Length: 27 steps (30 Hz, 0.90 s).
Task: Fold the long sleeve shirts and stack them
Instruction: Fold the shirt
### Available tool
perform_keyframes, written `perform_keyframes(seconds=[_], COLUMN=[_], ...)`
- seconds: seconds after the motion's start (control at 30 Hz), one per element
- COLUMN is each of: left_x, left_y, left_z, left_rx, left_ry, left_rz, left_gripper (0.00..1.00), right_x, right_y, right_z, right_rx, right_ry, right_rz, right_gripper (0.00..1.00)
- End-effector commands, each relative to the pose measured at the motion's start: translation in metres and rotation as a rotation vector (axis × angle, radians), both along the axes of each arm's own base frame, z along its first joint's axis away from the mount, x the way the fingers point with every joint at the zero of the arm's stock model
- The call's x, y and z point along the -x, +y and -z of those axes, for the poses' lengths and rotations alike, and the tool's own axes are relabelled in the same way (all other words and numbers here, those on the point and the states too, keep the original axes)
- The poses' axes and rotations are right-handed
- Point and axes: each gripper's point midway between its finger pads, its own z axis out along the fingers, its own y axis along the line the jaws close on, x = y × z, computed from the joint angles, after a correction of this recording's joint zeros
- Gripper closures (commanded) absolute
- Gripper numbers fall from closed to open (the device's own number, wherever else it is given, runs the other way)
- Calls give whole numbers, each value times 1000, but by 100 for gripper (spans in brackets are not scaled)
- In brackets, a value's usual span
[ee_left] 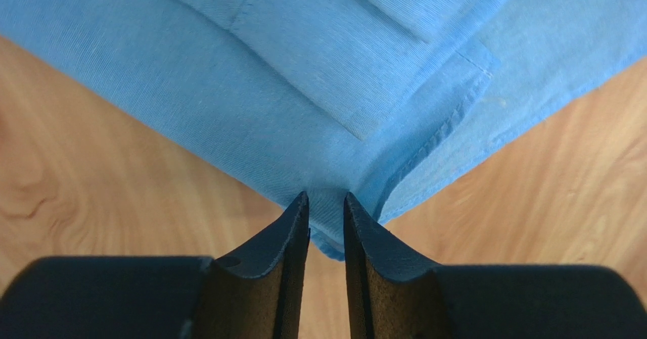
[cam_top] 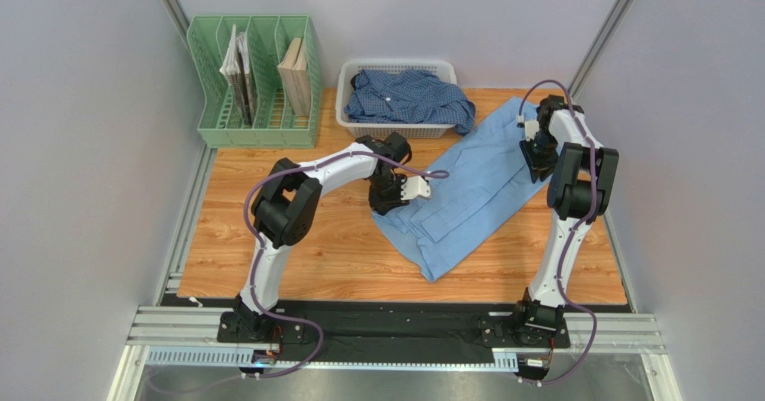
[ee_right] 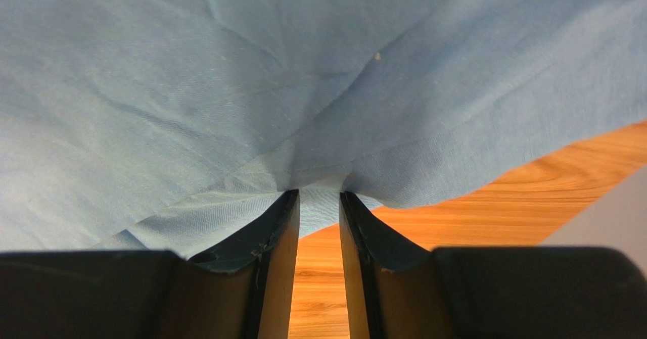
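The light sky-blue shirt (cam_top: 467, 186) lies spread on the wooden table, partly folded, a sleeve laid across it. My left gripper (cam_top: 388, 202) is part open at the shirt's left edge; in the left wrist view the cloth (ee_left: 304, 89) shows between the fingertips, gripper (ee_left: 326, 202). My right gripper (cam_top: 537, 170) is part open at the shirt's right edge; in the right wrist view the cloth (ee_right: 304, 89) shows between the parted fingertips, gripper (ee_right: 319, 199). The darker blue checked shirt (cam_top: 408, 96) lies crumpled in the white basket (cam_top: 346, 112), one part hanging over its right rim.
A green file rack (cam_top: 256, 83) with books stands at the back left next to the basket. Grey walls close in on both sides. Bare wood (cam_top: 296, 258) shows at the left and front of the table.
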Motion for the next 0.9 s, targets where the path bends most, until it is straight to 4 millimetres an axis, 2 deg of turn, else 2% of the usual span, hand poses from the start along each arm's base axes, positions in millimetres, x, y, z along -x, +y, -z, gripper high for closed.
perform_keyframes(seconds=[0.0,0.07,0.1,0.13,0.23,0.27,0.33,0.37,0.4,0.43,0.47,0.5,0.53,0.6,0.63,0.67,0.7,0.73,0.77,0.83,0.87], left_x=[68,89,94,109,132,136,145,144,143,140,139,137,135,126,125,127,125,127,131,132,133], left_y=[-7,-23,-32,-44,-62,-65,-68,-69,-68,-70,-68,-67,-66,-58,-54,-47,-47,-45,-40,-42,-42], left_z=[11,13,11,9,5,0,-11,-19,-27,-46,-57,-71,-95,-107,-121,-118,-121,-128,-121,-119,-117], left_rx=[-41,-31,-18,-12,2,10,29,41,59,110,146,202,267,328,367,371,411,442,439,469,471], left_ry=[179,227,236,269,307,315,348,347,358,342,343,360,325,268,227,222,194,169,171,150,156], left_rz=[48,44,43,51,75,77,68,68,55,55,62,62,85,121,144,160,208,235,253,312,321], left_gripper=[71,72,72,73,73,73,70,63,60,57,50,46,43,37,33,32,31,30,30,30,30], right_x=[-28,-30,-32,-32,-26,-26,-14,-11,-5,13,20,31,58,82,118,133,150,172,199,222,244], right_y=[-40,-47,-53,-54,-55,-49,-45,-28,-22,-8,13,22,40,70,91,108,117,128,141,149,155], right_z=[14,16,11,10,-4,-20,-31,-41,-67,-75,-87,-124,-121,-139,-139,-142,-137,-145,-123,-112,-101], right_rx=[138,150,152,144,95,52,-2,-98,-135,-202,-313,-333,-401,-488,-536,-560,-556,-538,-561,-517,-492], right_ry=[-37,-29,-42,-44,-68,-106,-115,-145,-198,-192,-241,-330,-296,-356,-332,-339,-332,-353,-290,-275,-233], right_rz=[-16,-11,1,5,14,3,-6,-40,-55,-75,-132,-172,-204,-325,-364,-430,-522,-593,-660,-801,-882], right_gripper=[69,69,69,68,67,67,64,62,60,54,51,47,41,33,31,30,30,30,30,33,34])
